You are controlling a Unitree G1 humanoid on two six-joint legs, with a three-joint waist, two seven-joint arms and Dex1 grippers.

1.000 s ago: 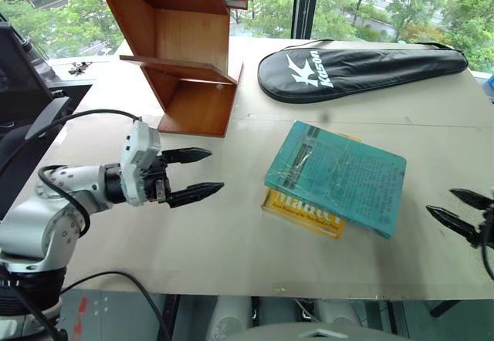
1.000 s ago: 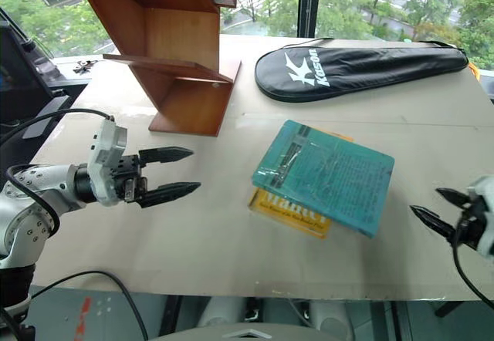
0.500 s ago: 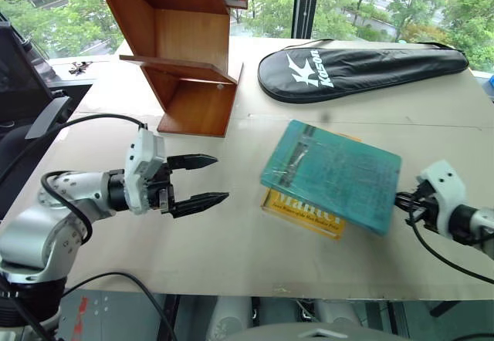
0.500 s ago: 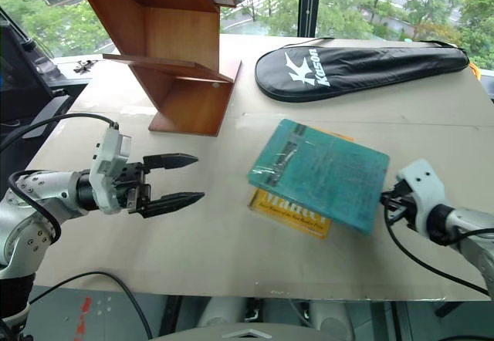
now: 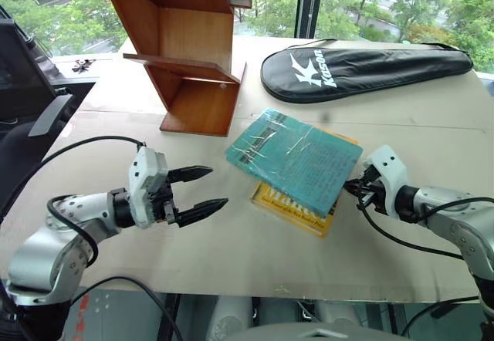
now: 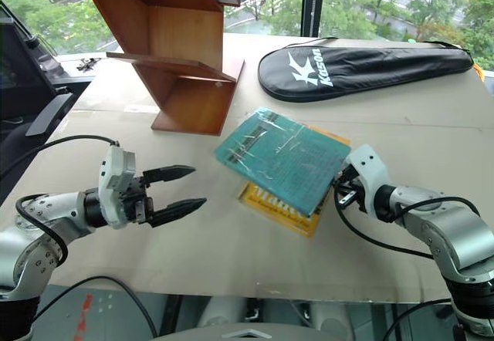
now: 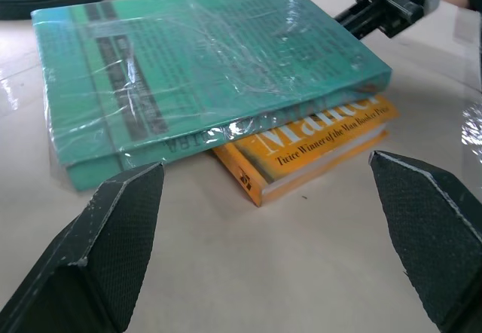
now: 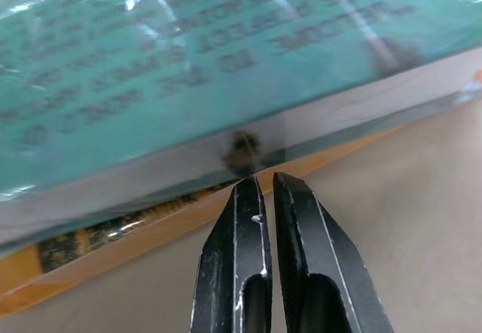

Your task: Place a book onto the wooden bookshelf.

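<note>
the book (image 5: pixel 295 158) lay flat on top of the yellow book (image 5: pixel 297 204), overhanging it on the side toward the wooden bookshelf (image 5: pixel 184 44) and lying askew to it. both sat on the table (image 5: pixel 231 256), the stack near the bookshelf's open lower compartment but clear of it. a black racket bag (image 5: pixel 363 67) lay beyond the stack, well apart from it.

the teal cover was wrapped in glossy, wrinkled plastic film. judged from that: the surface was likely slippery, and a pinch on the film alone could slide or tear it. the book looked stiff, flat and moderately thick, probably of modest weight. the safest hold appeared to be across its thickness at an overhanging edge, where a finger could pass beneath without catching the yellow book.

the right gripper (image 6: pixel 344 187) had its fingers pressed together with nothing between them, the tips at the edge of the teal book farthest from the bookshelf; in the right wrist view they met its page side just above the yellow cover. contact could not be confirmed.

the left gripper (image 5: pixel 199 189) stood spread wide and empty, near the book's bookshelf-side edge but apart from it, higher than the stack.
</note>
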